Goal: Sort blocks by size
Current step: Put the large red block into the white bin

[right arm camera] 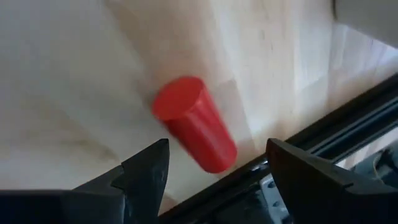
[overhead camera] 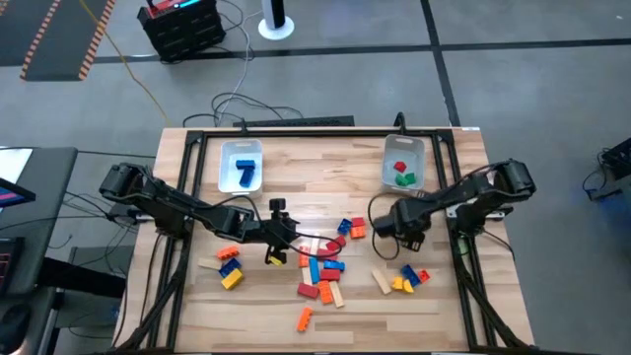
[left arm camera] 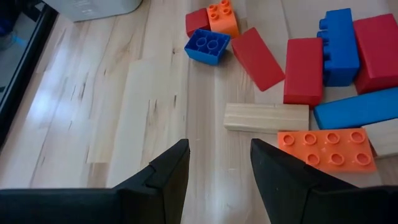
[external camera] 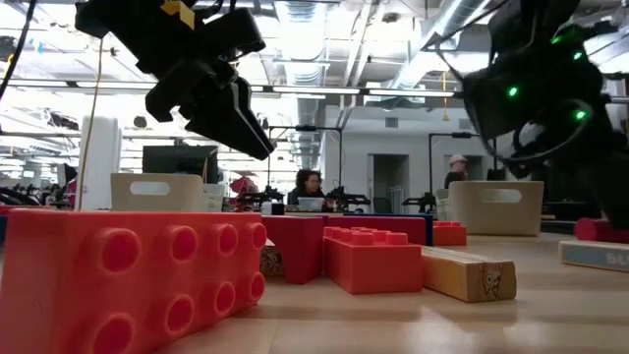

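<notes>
While unlabelled, blocks scatter (some with studs).

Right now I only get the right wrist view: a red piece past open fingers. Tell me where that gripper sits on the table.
Observer: The right gripper hangs between the right bin and a small cluster of blocks.
Operator: Give me that bin's contents.
Observer: Two green blocks and a red block.
Operator: Report the other arm.
Observer: The left gripper is open and empty over bare wood beside the middle pile.
</notes>
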You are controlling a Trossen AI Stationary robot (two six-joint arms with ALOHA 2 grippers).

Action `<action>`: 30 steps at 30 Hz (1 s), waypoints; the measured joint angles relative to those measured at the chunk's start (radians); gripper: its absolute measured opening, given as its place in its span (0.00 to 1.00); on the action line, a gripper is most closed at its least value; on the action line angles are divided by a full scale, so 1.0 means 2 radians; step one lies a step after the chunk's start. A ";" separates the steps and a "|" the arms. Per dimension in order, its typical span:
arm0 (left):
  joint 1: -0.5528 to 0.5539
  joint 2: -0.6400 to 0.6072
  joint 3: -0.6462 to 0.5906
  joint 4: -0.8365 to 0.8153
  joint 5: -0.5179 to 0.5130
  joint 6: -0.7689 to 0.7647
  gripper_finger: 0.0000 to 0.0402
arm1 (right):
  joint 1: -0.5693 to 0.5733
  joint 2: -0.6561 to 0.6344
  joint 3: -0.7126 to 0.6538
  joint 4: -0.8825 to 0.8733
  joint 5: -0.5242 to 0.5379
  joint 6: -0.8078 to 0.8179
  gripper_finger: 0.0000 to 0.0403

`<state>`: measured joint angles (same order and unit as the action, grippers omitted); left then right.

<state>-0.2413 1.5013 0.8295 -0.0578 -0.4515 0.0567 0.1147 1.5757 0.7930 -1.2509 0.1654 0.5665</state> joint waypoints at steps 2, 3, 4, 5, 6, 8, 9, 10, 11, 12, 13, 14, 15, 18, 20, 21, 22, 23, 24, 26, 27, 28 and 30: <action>0.000 0.000 0.000 -0.001 0.000 0.004 0.42 | -0.020 0.000 -0.011 0.021 -0.001 -0.032 0.75; 0.000 0.000 0.000 -0.002 0.000 0.006 0.42 | -0.029 0.000 -0.018 0.039 -0.001 -0.049 0.75; 0.000 0.000 0.000 -0.002 0.000 0.007 0.42 | -0.037 0.000 -0.024 0.056 -0.001 -0.064 0.75; 0.000 0.000 0.000 -0.002 0.000 0.007 0.42 | -0.044 0.000 -0.029 0.068 -0.001 -0.078 0.75; 0.000 0.000 0.000 -0.003 0.000 0.007 0.42 | -0.052 0.000 -0.032 0.076 -0.002 -0.088 0.75; 0.000 0.000 0.000 -0.005 0.000 0.005 0.42 | -0.063 -0.001 -0.033 0.082 -0.004 -0.094 0.75; 0.000 0.000 0.000 -0.008 0.000 0.004 0.42 | -0.066 -0.001 -0.032 0.081 -0.004 -0.096 0.74; 0.000 0.000 0.000 -0.011 0.000 0.003 0.42 | -0.066 -0.001 -0.032 0.081 -0.005 -0.095 0.73; 0.000 0.000 0.000 -0.015 0.000 0.003 0.42 | -0.065 -0.001 -0.032 0.081 -0.005 -0.096 0.71; 0.000 0.000 0.000 -0.017 0.000 0.003 0.42 | -0.062 -0.001 -0.032 0.081 -0.005 -0.098 0.70; 0.000 0.000 0.000 -0.018 0.000 0.003 0.42 | -0.059 -0.001 -0.032 0.082 -0.005 -0.100 0.67; 0.000 0.000 0.000 -0.018 0.000 0.002 0.42 | -0.056 -0.001 -0.032 0.082 -0.005 -0.101 0.65; 0.000 0.000 0.000 -0.018 0.000 0.002 0.42 | -0.053 0.000 -0.032 0.083 -0.005 -0.101 0.62; 0.000 0.000 0.000 -0.018 0.000 -0.002 0.42 | -0.051 0.000 -0.032 0.092 -0.005 -0.089 0.52; 0.000 0.000 0.000 -0.019 0.000 -0.007 0.42 | -0.051 0.000 -0.032 0.106 -0.015 -0.075 0.45; 0.000 0.000 0.000 -0.020 0.000 -0.009 0.42 | -0.051 0.000 -0.032 0.110 -0.021 -0.069 0.41; 0.000 0.000 0.000 -0.021 0.000 -0.010 0.42 | -0.051 -0.001 -0.032 0.114 -0.025 -0.065 0.38; 0.000 0.000 0.000 -0.021 0.000 -0.010 0.42 | -0.051 -0.001 -0.032 0.118 -0.028 -0.062 0.37; 0.000 0.000 0.000 -0.021 0.000 -0.010 0.42 | -0.049 -0.001 -0.031 0.122 -0.030 -0.060 0.37; 0.000 0.000 0.000 -0.021 0.000 -0.012 0.42 | -0.043 -0.001 -0.025 0.127 -0.030 -0.057 0.37; 0.000 0.000 0.000 -0.021 0.000 -0.013 0.42 | -0.040 -0.002 -0.020 0.130 -0.029 -0.055 0.37; 0.000 0.000 0.000 -0.021 0.000 -0.014 0.42 | -0.035 -0.005 -0.013 0.134 -0.028 -0.052 0.37; 0.000 0.000 0.000 -0.020 0.000 -0.012 0.42 | -0.024 -0.018 0.003 0.139 -0.012 -0.047 0.37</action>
<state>-0.2405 1.5009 0.8295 -0.0982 -0.4522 0.0331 0.0675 1.5393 0.7981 -0.9732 0.1423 0.4721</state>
